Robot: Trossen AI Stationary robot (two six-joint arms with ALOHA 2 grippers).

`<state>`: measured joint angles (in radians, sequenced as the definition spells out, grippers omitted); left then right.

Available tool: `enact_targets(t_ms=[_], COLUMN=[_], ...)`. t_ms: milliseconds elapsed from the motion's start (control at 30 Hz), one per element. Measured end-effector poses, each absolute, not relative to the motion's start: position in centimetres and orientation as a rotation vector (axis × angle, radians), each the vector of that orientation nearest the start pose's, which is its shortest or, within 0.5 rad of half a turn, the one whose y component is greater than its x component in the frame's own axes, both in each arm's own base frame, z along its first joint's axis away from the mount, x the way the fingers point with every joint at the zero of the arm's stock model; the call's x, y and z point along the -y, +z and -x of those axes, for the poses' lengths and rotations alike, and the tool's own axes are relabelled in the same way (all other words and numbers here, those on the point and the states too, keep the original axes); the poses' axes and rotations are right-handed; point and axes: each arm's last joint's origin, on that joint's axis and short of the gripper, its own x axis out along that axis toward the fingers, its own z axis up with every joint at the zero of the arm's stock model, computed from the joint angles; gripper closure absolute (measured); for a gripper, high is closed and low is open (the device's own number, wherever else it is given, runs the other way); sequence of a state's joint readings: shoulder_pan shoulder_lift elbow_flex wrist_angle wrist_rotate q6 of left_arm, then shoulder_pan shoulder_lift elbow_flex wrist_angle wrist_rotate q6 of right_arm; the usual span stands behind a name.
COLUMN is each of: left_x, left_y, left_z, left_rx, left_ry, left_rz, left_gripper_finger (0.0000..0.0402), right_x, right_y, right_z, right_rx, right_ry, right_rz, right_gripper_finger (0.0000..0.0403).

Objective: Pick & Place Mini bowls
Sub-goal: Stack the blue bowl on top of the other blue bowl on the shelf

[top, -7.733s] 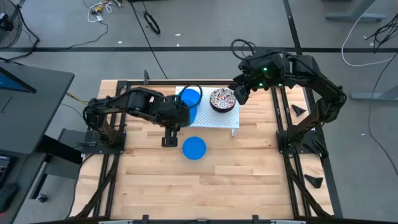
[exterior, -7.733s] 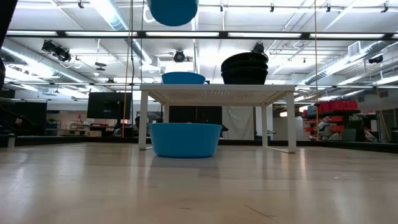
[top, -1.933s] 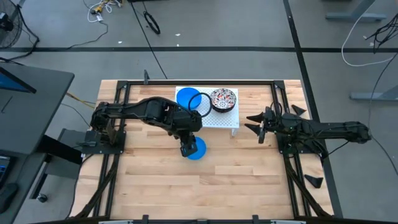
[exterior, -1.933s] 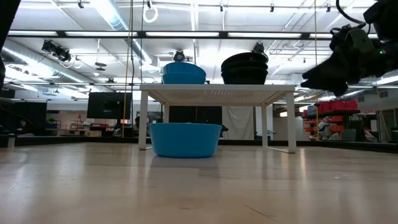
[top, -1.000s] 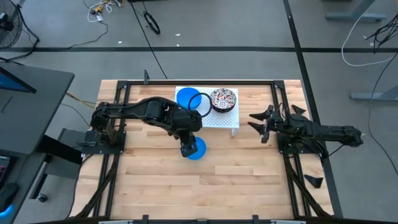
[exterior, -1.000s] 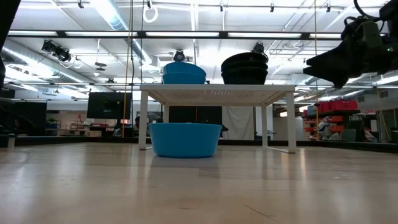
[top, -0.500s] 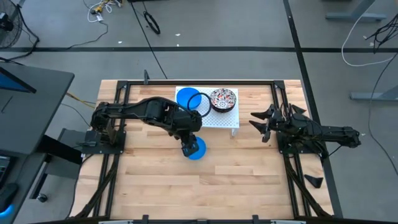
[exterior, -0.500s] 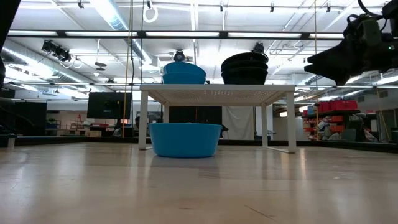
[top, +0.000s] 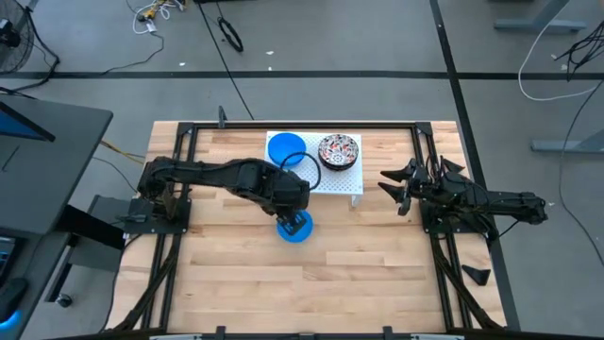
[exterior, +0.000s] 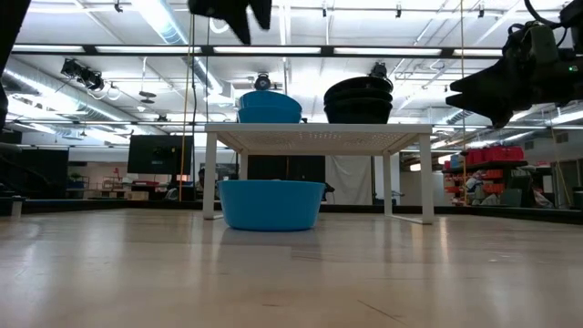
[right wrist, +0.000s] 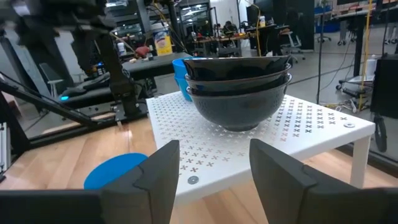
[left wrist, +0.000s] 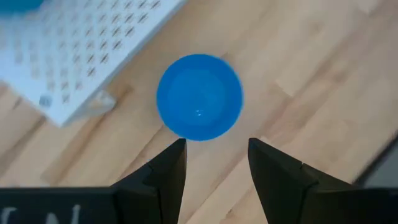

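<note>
One blue mini bowl (top: 296, 230) stands mouth up on the table, just near of the white perforated rack (top: 330, 177). On the rack rest stacked blue bowls (top: 286, 148) and stacked patterned bowls (top: 339, 149), dark in the right wrist view (right wrist: 239, 87). My left gripper (left wrist: 214, 149) hangs open above the table bowl (left wrist: 199, 96), fingers pointing down, touching nothing. In the low view it shows at the top (exterior: 232, 14). My right gripper (top: 392, 186) waits open to the right of the rack, higher than its top (exterior: 487, 91).
The rack's legs (exterior: 209, 173) stand on the table, and the blue bowl (exterior: 271, 203) sits in front of them. Black frame rails (top: 425, 161) run along the table's left and right sides. Bare wood (top: 311, 283) stretches toward the near edge.
My left gripper has come down toward the blue bowl on the table and now shows at the top of the low view. It has opened. My right arm has come down too.
</note>
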<state>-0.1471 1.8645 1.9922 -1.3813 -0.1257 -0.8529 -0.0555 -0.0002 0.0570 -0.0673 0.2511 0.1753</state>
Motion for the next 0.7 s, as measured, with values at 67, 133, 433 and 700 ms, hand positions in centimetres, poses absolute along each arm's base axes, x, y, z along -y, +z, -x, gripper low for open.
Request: enact_targets(t_ms=[67, 133, 433, 700], left_x=[4.9, 4.9, 5.0, 5.1], left_y=[34.5, 33.5, 30.0, 27.4], left_z=[-35.8, -35.8, -35.6, -36.0], left_rx=[-1.166, -1.176, -1.202, -1.134], left_ry=[0.576, 0.656, 0.832, 0.923], left_rz=[0.625, 0.697, 0.846, 0.965], left_gripper_finger=[0.0225, 0.0225, 0.0225, 0.0225], right_x=[1.2, 1.2, 1.2, 1.2], right_y=[17.6, 17.6, 17.6, 17.7], right_z=[-9.2, -9.2, -9.2, -9.2], right_rx=[0.017, 0.017, 0.017, 0.017], right_ry=[-0.307, -0.306, -0.306, -0.306], right_rz=[-0.173, -0.173, -0.173, -0.173], right_gripper_finger=[0.0207, 0.0207, 0.0207, 0.0207])
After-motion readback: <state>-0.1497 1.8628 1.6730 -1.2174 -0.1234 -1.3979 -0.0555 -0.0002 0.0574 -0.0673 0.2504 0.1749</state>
